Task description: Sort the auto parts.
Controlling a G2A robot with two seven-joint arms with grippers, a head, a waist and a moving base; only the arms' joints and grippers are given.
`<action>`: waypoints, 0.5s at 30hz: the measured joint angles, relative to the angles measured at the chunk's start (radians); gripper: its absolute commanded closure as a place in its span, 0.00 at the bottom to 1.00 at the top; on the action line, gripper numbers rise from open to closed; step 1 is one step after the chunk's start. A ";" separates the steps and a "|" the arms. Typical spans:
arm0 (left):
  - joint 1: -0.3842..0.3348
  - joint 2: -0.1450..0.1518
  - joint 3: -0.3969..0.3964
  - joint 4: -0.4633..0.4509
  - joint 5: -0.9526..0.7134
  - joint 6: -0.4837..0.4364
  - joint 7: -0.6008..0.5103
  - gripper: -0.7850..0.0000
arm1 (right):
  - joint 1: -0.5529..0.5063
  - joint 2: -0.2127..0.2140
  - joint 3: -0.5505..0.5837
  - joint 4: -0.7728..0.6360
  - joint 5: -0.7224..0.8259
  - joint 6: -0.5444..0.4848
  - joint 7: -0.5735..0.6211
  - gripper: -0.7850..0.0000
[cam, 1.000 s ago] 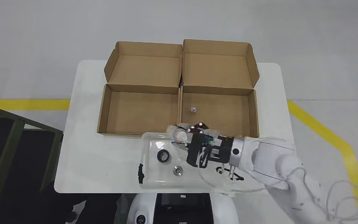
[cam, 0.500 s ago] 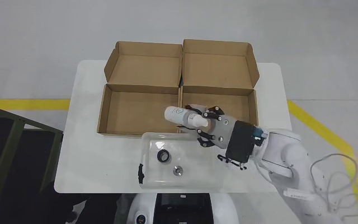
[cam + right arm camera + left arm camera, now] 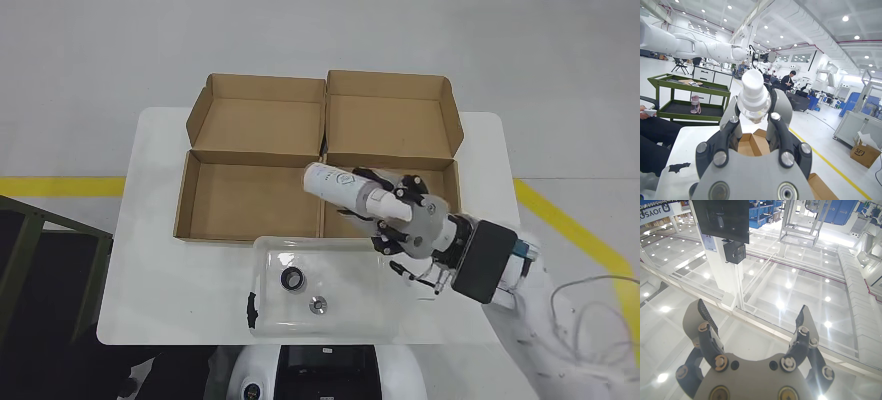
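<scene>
**Right gripper holds a bottle over the right box**

The right gripper (image 3: pixel 393 213) is clamped on a bottle (image 3: pixel 345 188). Its fingers (image 3: pixel 780 106) press on the clear body from both sides, and the white cap points back toward the wrist. The bottle hangs tilted in the air above the near left corner of the right box (image 3: pixel 390 125), close to the wall beside the left box (image 3: pixel 250 200). Both boxes stand open side by side at the far edge of the surface (image 3: pixel 150 200), with their lids folded back. A clear tray (image 3: pixel 355 300) sits at the near edge, just in front of the boxes. In it lie a black ring (image 3: pixel 292 279) and a small metal part (image 3: pixel 318 305), near each other but not touching. The left gripper (image 3: pixel 751 313) points up at the ceiling, with its fingers spread wide and nothing between them.
</scene>
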 measured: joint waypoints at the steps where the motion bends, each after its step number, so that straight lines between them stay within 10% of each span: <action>1: 0.000 0.000 0.000 0.000 0.000 0.000 0.000 0.00 | 0.004 -0.001 -0.001 0.000 -0.001 -0.006 -0.011 1.00; 15: 0.000 0.000 0.000 0.000 0.000 0.000 0.000 0.00 | 0.047 -0.010 -0.045 0.044 0.027 -0.049 0.106 1.00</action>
